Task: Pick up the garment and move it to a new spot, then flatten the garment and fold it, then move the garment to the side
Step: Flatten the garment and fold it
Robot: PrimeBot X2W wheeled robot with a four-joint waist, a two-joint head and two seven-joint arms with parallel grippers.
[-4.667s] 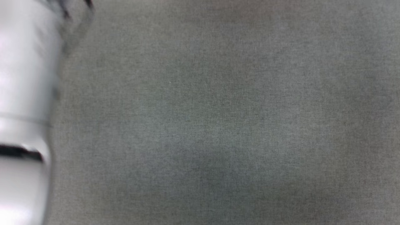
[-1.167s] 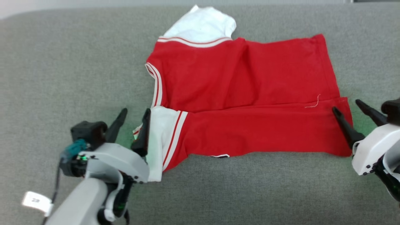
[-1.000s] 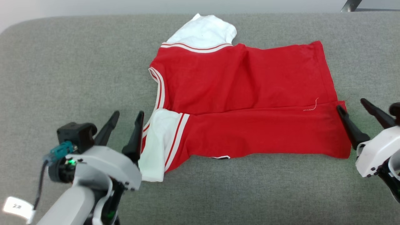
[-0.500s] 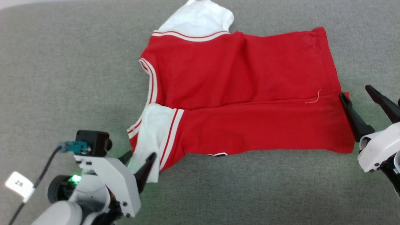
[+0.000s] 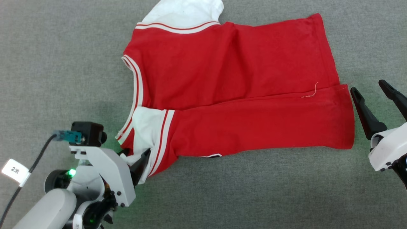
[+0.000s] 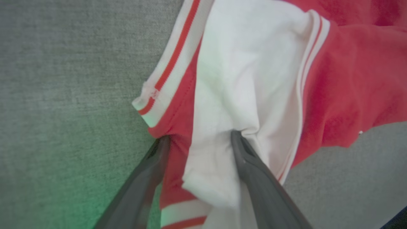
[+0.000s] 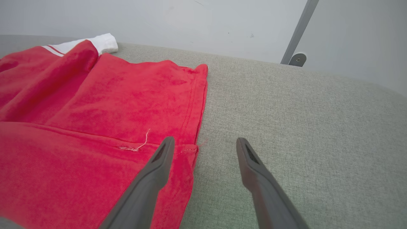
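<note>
The left gripper (image 5: 136,155) sits at the lower left of the head view with its two dark fingers spread wide. In the left wrist view the left gripper (image 6: 199,136) straddles the near white sleeve (image 6: 241,79): one fingertip presses into the white cloth and the other rests at the red edge beside it, but the jaws have not closed on the fabric. A white tag (image 5: 14,170) hangs on a cable beside this arm. The right gripper (image 5: 367,86) is at the right edge, also wide open and holding nothing. In the right wrist view the right gripper (image 7: 206,140) has one finger over the corner of the hem (image 7: 198,105) and the other over bare surface. Between the two grippers lies the garment (image 5: 222,79), a red shirt spread sideways with its neck toward the robot's left and its hem toward the right. Its near long edge is folded up over the body, and the second white sleeve (image 5: 184,11) lies at the far side. It rests on a grey woven padded surface (image 5: 63,63), tinted green next to each gripper. Beyond the far edge of the surface (image 7: 302,111) stands a plain pale wall (image 7: 159,19), with a slanted metal post (image 7: 300,28) in front of it.
</note>
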